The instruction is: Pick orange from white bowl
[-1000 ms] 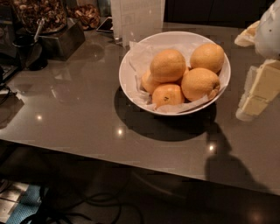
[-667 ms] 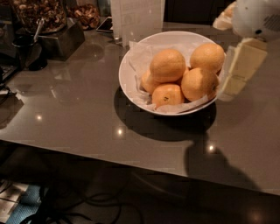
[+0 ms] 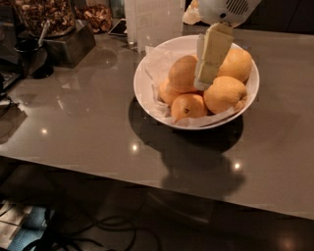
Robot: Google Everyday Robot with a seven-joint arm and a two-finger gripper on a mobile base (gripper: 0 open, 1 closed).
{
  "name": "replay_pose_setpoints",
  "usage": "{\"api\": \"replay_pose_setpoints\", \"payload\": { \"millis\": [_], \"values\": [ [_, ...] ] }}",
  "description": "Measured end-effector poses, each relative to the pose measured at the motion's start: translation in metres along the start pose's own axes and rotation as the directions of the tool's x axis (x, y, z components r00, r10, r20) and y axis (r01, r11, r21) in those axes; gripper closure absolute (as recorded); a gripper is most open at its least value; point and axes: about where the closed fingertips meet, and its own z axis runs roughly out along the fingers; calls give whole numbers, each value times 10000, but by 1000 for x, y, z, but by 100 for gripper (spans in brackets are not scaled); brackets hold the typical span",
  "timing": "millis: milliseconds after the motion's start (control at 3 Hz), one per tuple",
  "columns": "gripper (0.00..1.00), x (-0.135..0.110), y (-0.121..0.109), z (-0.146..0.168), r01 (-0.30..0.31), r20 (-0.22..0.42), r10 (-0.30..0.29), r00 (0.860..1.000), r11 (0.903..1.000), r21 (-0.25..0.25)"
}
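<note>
Dark glossy bench filled the view, with the white bowl standing towards its far edge, a little nearer the right side than the left. A clear container stood just behind the bowl, and trays of dried snacks sat in the far left corner.

A second earlier the gripper had hung outside the bowl, off towards the right edge of the bench. Shortly after, it had reached the bowl's right rim. At this moment it stood over the middle of the bowl, pointing steeply down, its tip still above the fruit. It hovered above the orange, the large round one left of centre, not yet touching it. From this side-on angle I could not tell whether the gripper was spread or pressed together.

None of the fruit had shifted in that time. The orange rested where it had been, on the crinkled paper in the bowl. The smaller speckled orange sat in front of it and the nubby-ended orange on the gripper's other side.

I judged that the approach was nearly done and the grasp itself had not yet happened. The crowding of neighbours looked like the main risk to a clean hold.
</note>
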Motion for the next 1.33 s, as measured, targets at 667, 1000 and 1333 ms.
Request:
{"api": "replay_pose_setpoints", "payload": {
  "millis": [667, 1000, 1333],
  "values": [
    [0, 13, -16, 23, -475, 372, 468, 9982, 9987, 180],
    [0, 23, -31, 52, -640, 423, 648, 9970, 9977, -210],
    [0, 31, -36, 80, -821, 411, 852, 9955, 9941, -710]
  ]
}}
